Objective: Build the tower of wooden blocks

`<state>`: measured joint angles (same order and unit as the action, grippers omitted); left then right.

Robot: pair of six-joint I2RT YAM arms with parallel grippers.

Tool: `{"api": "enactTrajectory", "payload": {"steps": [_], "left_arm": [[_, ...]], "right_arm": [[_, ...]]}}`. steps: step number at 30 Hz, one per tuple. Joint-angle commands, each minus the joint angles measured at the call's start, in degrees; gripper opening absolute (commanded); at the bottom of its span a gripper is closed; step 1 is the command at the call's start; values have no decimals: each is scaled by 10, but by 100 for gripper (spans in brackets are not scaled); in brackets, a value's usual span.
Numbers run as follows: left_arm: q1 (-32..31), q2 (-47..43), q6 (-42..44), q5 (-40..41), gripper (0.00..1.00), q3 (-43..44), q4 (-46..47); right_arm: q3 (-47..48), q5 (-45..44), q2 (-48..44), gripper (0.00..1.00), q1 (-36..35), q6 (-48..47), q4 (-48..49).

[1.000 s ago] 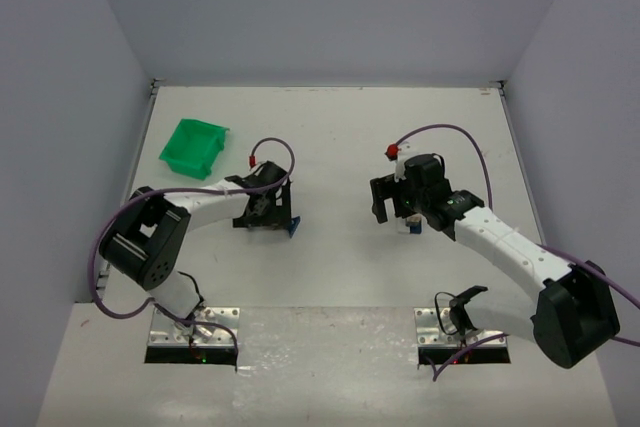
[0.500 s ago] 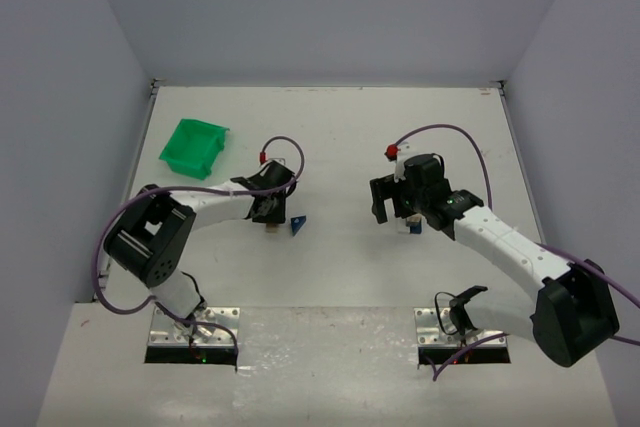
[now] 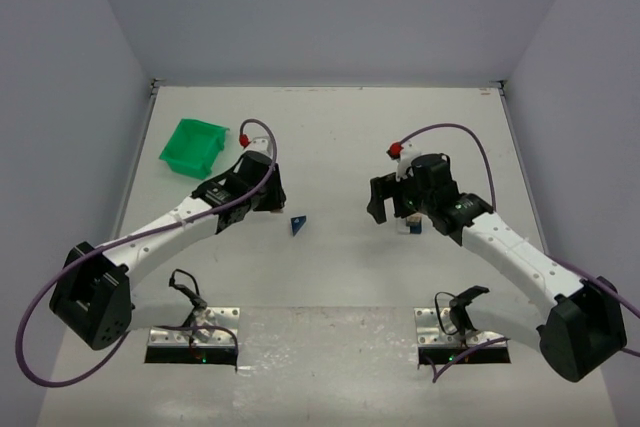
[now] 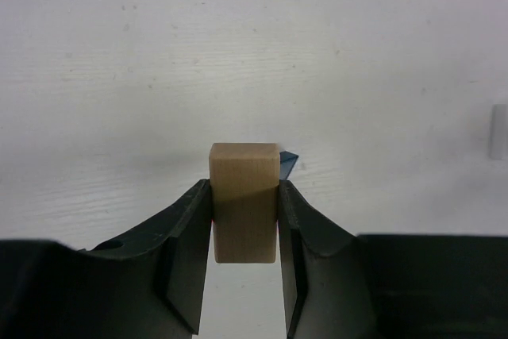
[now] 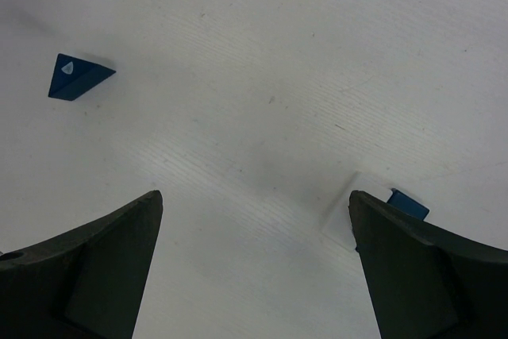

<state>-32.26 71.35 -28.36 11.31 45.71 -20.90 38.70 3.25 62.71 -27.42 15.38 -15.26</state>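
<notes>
In the left wrist view a tan wood block stands upright, with my left gripper shut on its two sides. It hangs clear of the table. The tip of the blue wedge peeks out behind it. Seen from the top, the left gripper is left of and a little beyond the wedge, and it hides the tan block. My right gripper is open wide over bare table, with nothing between its fingers. A small blue block and a pale block lie by its right finger; the wedge lies far to the left.
A green plastic bin sits at the back left, just beyond the left arm. The right gripper hovers beside the blue block. Grey walls close in the table on three sides. A pale block shows at the right edge of the left wrist view.
My left gripper shut on the tan block, then lifted it and moved away from the blue wedge toward the back as the arm stretched out. The right arm barely shifted.
</notes>
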Motion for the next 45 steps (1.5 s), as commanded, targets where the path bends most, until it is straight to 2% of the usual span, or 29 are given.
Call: {"api": "enactTrajectory", "payload": {"steps": [1, 4, 6, 11, 14, 16, 19, 20, 23, 26, 29, 34, 38, 39, 40, 45], "left_arm": [[-6, -55, -10, -51, 0, -1, 34], [-6, -69, -24, -55, 0, 2, 38], [-7, -82, -11, -85, 0, -8, 58], [-12, -93, 82, -296, 0, -54, 166], [-28, -87, 147, -360, 0, -70, 224], [-37, -79, 189, -382, 0, -61, 226], [-57, -74, 251, -395, 0, -43, 223], [-60, -74, 266, -398, 0, -40, 227], [-66, -76, 326, -429, 0, -26, 227], [-70, -77, 380, -453, 0, -23, 227], [-73, -63, 408, -463, 0, -18, 221], [-79, -28, 436, -459, 0, 13, 178], [-83, -17, 445, -459, 0, 29, 168], [-84, -17, 447, -458, 0, 31, 165], [-84, -18, 447, -456, 0, 32, 164], [-89, -18, 447, -457, 0, 38, 161]], "right_arm": [[6, 11, -30, 99, -1, 16, 25], [1, 1, -45, 99, -1, 24, 30], [-6, 32, -57, 99, -2, 17, 46], [-10, 164, -63, 99, -1, 1, 76], [-2, 257, -65, 99, -2, -33, 91], [18, 330, -65, 99, -2, -96, 84], [44, 390, -67, 99, -1, -214, 44], [50, 397, -68, 99, -2, -222, 35], [89, 432, -71, 99, -1, -379, -35], [122, 475, -68, 99, -2, -492, -96], [173, 512, -40, 99, -1, -567, -160], [234, 500, 25, 99, -1, -611, -225], [246, 505, 50, 88, -3, -615, -210], [248, 513, 54, 82, -2, -623, -211], [250, 514, 58, 79, -3, -628, -215], [246, 505, 83, 78, -7, -644, -212]]}}
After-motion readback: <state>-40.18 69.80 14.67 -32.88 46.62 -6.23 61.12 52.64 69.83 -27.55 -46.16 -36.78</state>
